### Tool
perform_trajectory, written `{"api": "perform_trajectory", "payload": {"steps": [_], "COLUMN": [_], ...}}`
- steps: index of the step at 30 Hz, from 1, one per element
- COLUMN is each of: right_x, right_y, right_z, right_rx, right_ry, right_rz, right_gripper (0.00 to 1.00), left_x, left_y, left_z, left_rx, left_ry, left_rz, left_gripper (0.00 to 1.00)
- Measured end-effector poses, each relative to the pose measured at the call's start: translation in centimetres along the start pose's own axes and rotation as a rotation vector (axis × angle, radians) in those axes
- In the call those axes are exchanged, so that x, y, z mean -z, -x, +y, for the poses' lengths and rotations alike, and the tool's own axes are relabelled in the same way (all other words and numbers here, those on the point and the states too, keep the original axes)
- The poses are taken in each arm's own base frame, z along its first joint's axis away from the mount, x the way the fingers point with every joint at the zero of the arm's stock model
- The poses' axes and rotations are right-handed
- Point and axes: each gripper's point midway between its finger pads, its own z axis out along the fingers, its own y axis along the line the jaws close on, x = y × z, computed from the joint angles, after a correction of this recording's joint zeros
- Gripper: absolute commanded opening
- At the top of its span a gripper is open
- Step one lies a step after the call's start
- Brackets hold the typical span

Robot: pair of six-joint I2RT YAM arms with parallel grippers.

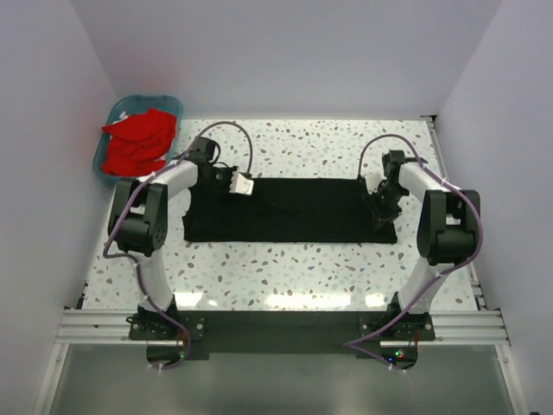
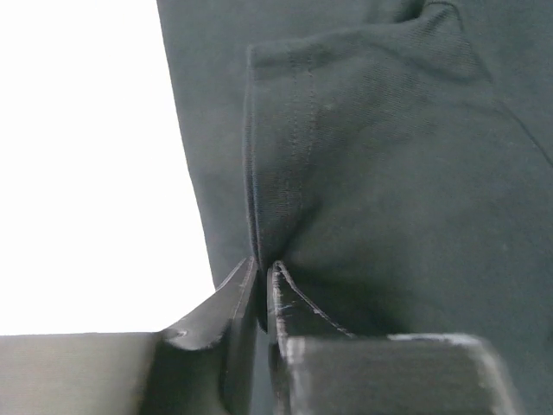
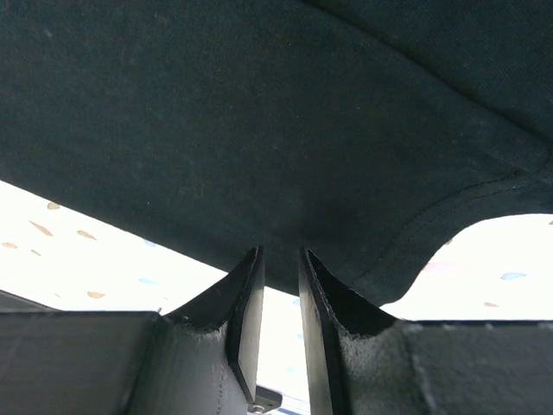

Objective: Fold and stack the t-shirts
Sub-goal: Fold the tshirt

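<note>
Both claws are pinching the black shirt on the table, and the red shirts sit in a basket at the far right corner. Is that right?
Not quite. The top view shows the basket holding the red shirts at the far left corner, not the right. And only the left gripper pinches the black shirt; the right gripper is part open over it, holding nothing.

The large plain black cloth t-shirt [image 1: 294,210] lies spread flat, a wide central band; bright red cloth t-shirts [image 1: 138,143] heaped crumpled, far left.
</note>
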Motion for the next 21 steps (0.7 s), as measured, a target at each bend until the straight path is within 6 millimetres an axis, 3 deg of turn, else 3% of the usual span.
{"api": "perform_trajectory", "payload": {"steps": [3, 4, 10, 14, 17, 21], "right_x": [0.0, 0.0, 0.0, 0.3, 0.6, 1.0], "right_y": [-0.1, -0.1, -0.1, -0.1, 0.2, 1.1], "right_z": [-0.1, -0.1, -0.1, 0.0, 0.3, 0.5], "right_rx": [0.0, 0.0, 0.0, 0.002, 0.006, 0.011], "right_ry": [-0.004, -0.007, -0.007, -0.005, 0.007, 0.023], "right_rz": [0.002, 0.004, 0.006, -0.001, -0.019, -0.051], "right_gripper": [0.27, 0.27, 0.27, 0.26, 0.26, 0.25], "left_x": [-0.7, -0.8, 0.7, 3.3, 5.5, 6.7], "left_y": [-1.0, -1.1, -1.8, -3.3, -4.1, -3.7], "left_z": [1.3, 1.7, 4.6, 6.0, 5.7, 4.3], "left_rx": [0.079, 0.099, 0.321, 0.504, 0.623, 0.745], "left_ry": [0.026, 0.036, 0.152, 0.23, 0.251, 0.226], "left_rz": [0.018, 0.023, 0.029, 0.022, 0.026, 0.021], "left_gripper": [0.42, 0.45, 0.5, 0.53, 0.55, 0.58]}}
